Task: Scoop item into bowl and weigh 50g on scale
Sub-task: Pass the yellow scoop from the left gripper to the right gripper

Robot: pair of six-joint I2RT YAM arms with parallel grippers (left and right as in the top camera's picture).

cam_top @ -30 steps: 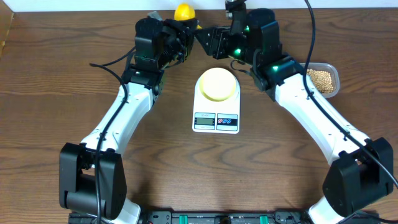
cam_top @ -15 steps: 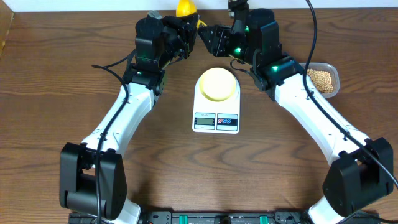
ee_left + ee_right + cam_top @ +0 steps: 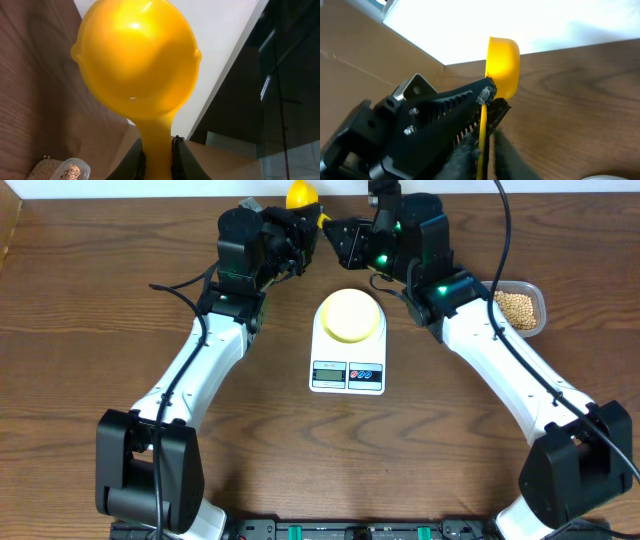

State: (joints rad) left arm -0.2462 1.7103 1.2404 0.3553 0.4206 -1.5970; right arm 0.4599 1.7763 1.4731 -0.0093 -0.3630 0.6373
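The yellow long-handled scoop [image 3: 300, 196] is held up at the far edge of the table. My left gripper [image 3: 306, 232] is shut on its handle, which runs between the black pads [image 3: 141, 160] below the round cup [image 3: 135, 55]. From the right, my right gripper [image 3: 330, 232] meets it. Its fingers are shut on the thin handle [image 3: 483, 131] at the end away from the cup. The pale yellow-green bowl [image 3: 350, 314] sits on the white scale [image 3: 348, 376] between the arms. The tan beans [image 3: 515, 305] lie in a clear tub [image 3: 539, 308] at the right.
The left gripper's black toothed finger [image 3: 445, 107] crowds the right wrist view. The tub [image 3: 73, 171] shows at the bottom left of the left wrist view. A white wall runs along the table's far edge, right behind the scoop.
The right gripper's fingers have shut on the scoop handle. The scoop and the left gripper have shifted slightly toward the far edge.
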